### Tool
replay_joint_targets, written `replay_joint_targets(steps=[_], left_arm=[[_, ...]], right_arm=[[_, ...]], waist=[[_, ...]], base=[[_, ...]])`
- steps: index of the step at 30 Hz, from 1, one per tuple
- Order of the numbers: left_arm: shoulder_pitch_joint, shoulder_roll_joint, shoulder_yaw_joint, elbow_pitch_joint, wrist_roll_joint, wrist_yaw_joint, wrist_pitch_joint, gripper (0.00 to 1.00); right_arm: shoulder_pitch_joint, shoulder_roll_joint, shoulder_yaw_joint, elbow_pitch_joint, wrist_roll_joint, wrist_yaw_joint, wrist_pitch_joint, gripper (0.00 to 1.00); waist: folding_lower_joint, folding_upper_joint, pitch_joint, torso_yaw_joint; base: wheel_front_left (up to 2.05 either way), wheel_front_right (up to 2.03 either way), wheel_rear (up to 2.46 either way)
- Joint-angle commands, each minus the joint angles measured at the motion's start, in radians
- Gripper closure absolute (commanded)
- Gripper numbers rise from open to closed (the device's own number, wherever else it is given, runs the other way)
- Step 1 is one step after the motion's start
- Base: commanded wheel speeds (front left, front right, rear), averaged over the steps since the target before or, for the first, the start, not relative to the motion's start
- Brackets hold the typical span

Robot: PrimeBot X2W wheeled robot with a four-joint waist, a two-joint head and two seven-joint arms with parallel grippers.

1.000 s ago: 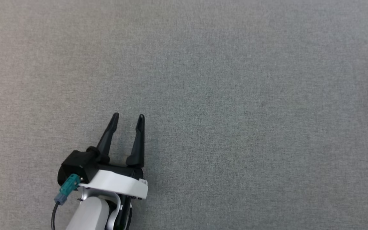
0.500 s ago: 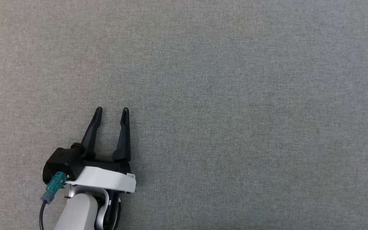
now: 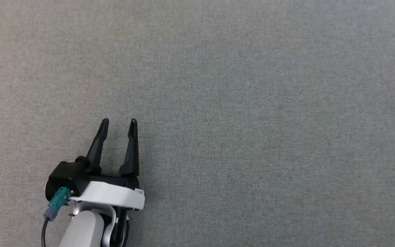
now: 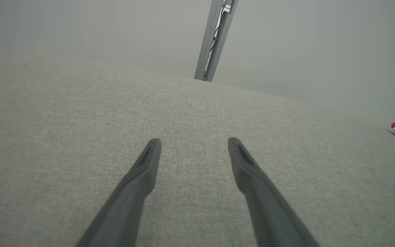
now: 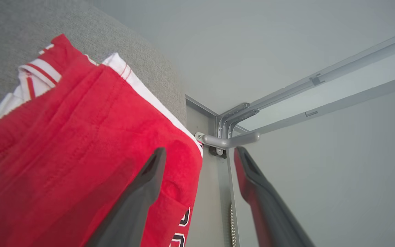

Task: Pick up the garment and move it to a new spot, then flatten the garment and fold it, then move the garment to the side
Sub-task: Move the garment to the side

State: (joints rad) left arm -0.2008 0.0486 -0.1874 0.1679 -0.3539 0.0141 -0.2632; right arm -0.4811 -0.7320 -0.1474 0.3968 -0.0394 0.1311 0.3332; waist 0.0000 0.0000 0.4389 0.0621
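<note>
While the left gripper (image 3: pixel 119 120) hovers, jaws apart, the right gripper (image 5: pixel 199 150) gapes by the garment (image 5: pixel 81 120).

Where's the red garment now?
In the right wrist view the red garment lies at the edge of the grey surface, beside the metal frame, by the right gripper's fingers; the left wrist view catches it at far right.

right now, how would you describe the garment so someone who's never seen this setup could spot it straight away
Start at the grey cloth-covered table and follow it to the edge by the metal frame corner. The garment lies there. It stands out bright red against all the grey, with white striped trim and black numbers edged in white.
</note>
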Motion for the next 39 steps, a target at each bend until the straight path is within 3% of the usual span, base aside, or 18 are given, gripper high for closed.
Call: replay_joint_targets(steps=[1, 5, 14, 25, 29, 39], left_arm=[[0.012, 0.005, 0.002, 0.002, -0.006, -0.006, -0.001, 0.00], [0.022, 0.005, 0.004, -0.001, -0.017, -0.007, -0.001, 0.00], [0.053, 0.005, 0.021, -0.037, -0.013, -0.010, -0.001, 0.00], [0.094, 0.005, 0.040, -0.095, 0.003, 0.019, -0.001, 0.00], [0.112, 0.004, 0.039, -0.115, 0.020, 0.021, -0.001, 0.00], [0.150, 0.004, 0.049, -0.082, 0.029, 0.032, -0.001, 0.00]], right_arm=[[0.005, 0.015, 0.017, -0.022, -0.012, -0.001, 0.002, 0.00], [-0.008, 0.042, 0.036, -0.060, -0.013, -0.001, -0.031, 0.00], [-0.036, 0.195, 0.120, -0.169, 0.077, -0.001, -0.249, 0.00], [0.103, 0.534, 0.051, -0.186, 0.105, -0.001, -0.528, 0.00], [0.193, 0.623, 0.038, -0.195, 0.084, -0.001, -0.582, 0.00], [0.370, 0.680, 0.058, -0.291, 0.054, -0.001, -0.599, 0.00]], waist=[[0.0000, 0.0000, -0.036, -0.001], [0.0000, 0.0000, -0.079, 0.000], [0.0000, 0.0000, -0.201, -0.009], [0.0000, 0.0000, -0.291, -0.033], [0.0000, 0.0000, -0.305, -0.040], [0.0000, 0.0000, -0.330, -0.050]], base=[[0.00, 0.00, 0.00], [0.00, 0.00, 0.00], [0.00, 0.00, 0.00], [0.00, 0.00, 0.00], [0.00, 0.00, 0.00], [0.00, 0.00, 0.00]])
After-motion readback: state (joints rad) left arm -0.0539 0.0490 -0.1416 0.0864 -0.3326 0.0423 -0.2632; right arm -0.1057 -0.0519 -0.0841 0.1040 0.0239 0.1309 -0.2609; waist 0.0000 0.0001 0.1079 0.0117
